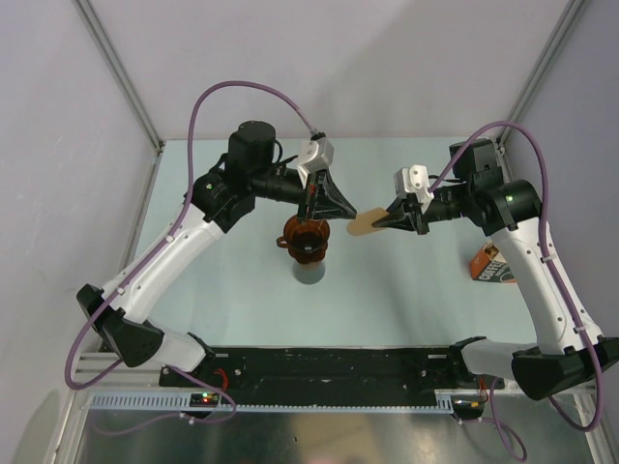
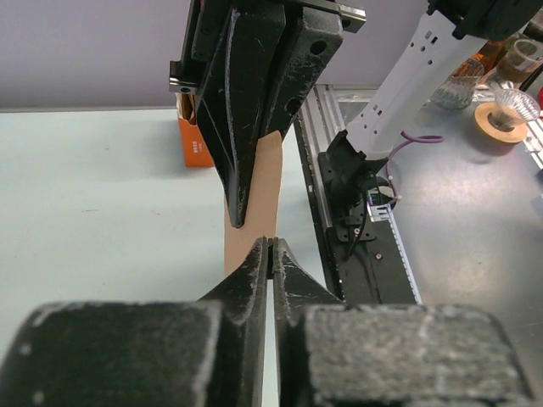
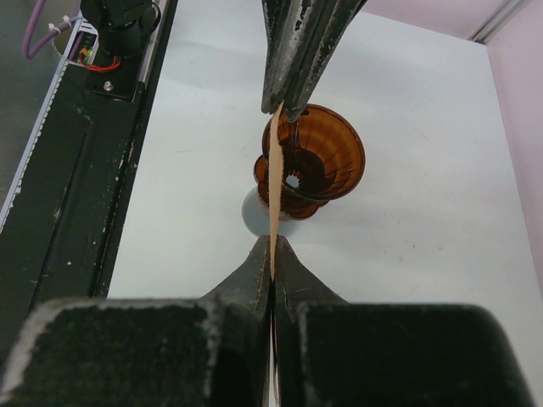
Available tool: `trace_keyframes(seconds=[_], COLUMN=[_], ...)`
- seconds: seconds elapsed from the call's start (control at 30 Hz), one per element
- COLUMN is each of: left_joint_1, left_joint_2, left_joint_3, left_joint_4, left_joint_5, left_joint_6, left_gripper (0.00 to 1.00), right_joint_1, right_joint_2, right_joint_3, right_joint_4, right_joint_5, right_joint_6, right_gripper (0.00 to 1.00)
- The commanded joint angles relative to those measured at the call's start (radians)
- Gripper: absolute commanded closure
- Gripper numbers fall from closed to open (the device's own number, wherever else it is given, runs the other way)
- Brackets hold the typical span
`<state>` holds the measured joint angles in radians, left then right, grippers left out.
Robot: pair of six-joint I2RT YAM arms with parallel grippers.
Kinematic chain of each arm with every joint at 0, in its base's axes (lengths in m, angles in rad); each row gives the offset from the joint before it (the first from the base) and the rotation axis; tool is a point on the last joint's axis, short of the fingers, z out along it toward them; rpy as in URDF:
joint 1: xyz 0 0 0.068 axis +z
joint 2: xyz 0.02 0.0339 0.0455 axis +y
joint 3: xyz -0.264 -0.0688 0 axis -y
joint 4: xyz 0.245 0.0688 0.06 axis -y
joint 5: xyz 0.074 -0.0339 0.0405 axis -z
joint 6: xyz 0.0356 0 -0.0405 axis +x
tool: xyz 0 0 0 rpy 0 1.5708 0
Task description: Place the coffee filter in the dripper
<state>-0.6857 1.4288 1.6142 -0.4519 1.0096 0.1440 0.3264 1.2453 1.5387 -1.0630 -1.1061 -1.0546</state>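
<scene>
While the pale table point(image 1: 406, 300) takes up most of the top view, the two white arms reach in from the near edge and meet above its middle. The left gripper point(image 1: 353, 211) points to the right and the right gripper point(image 1: 390, 220) points to the left, so their tips stand close together.

An orange printed bag point(image 1: 490, 266) stands near the right arm, well apart from the rest. The dripper point(image 1: 308, 240) sits upright on a grey beaker point(image 1: 310, 275) near the middle of the table, its round rim open to the top and just beside the body of the left gripper.

The coffee filter point(image 1: 366, 225) hangs in the air to the right of the dripper, apart from its rim. The right gripper is clamped on it: the right wrist view shows the paper edge-on, pinched between the closed fingers and running out to the tips of the left gripper. The left gripper's fingers are pressed together, with no gap showing in its own wrist view. I cannot tell whether they nip the paper or only touch it.
</scene>
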Motion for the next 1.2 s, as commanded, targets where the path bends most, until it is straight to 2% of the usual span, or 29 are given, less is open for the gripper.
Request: trace_keyframes(seconds=[0.0,0.53,0.87,1.17], left_joint_1=[0.005,0.006,0.004,0.002], left_joint_2=[-0.001,0.003,0.013,0.024], left_joint_3=[0.047,0.045,0.048,0.055], left_joint_4=[0.01,0.01,0.01,0.011], left_joint_5=[0.023,-0.003,-0.003,-0.014], left_joint_6=[-0.012,-0.026,-0.026,-0.033], left_gripper=[0.98,1.0,1.0,1.0], right_joint_1=[0.006,0.041,0.05,0.094], right_joint_2=[-0.015,-0.031,-0.004,-0.001], right_joint_3=[0.0,-0.011,-0.002,-0.008], right_joint_4=[0.025,0.037,0.14,0.17], right_joint_5=[-0.009,-0.003,0.003,0.036], right_joint_6=[-0.005,-0.052,0.086,0.136], right_gripper=[1.0,1.0,1.0,1.0])
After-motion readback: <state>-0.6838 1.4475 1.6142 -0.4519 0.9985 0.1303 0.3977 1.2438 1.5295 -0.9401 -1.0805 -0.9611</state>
